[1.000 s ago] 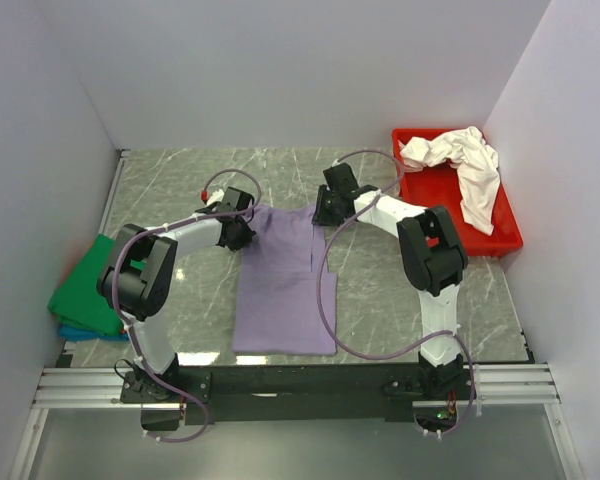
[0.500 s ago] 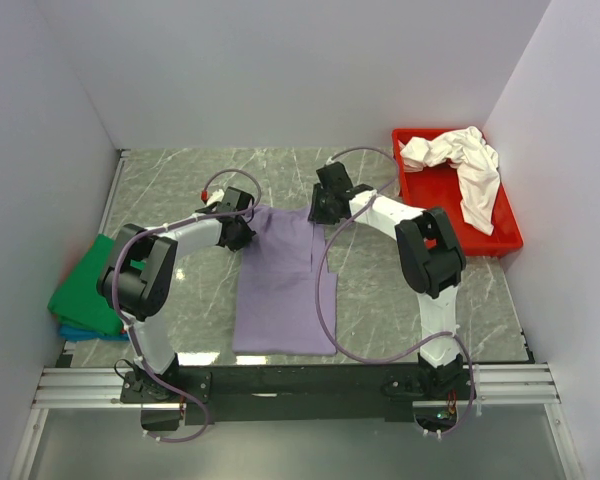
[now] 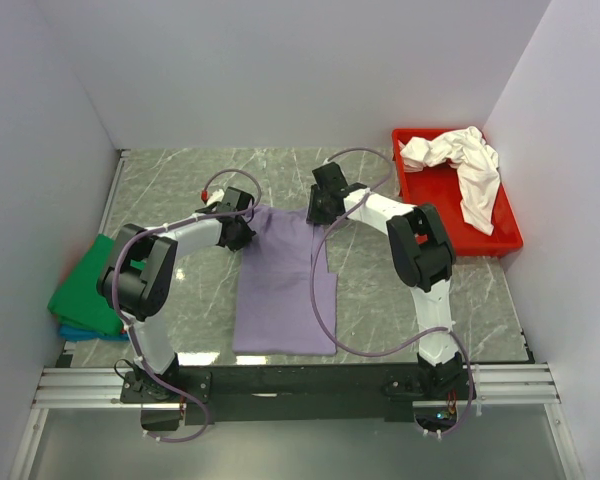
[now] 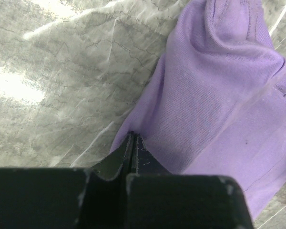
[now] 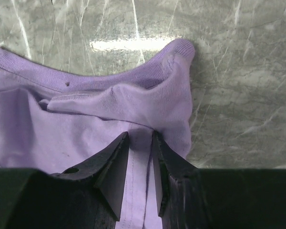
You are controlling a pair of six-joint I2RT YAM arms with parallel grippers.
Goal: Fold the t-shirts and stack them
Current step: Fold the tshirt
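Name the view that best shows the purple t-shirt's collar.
Right wrist: the purple t-shirt's collar shows large in it, ribbing clear. Top external shows the whole shirt, collar tiny. Left wrist shows only a bunched edge.

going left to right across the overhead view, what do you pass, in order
green t-shirt → left gripper → lavender t-shirt → right gripper → red tray
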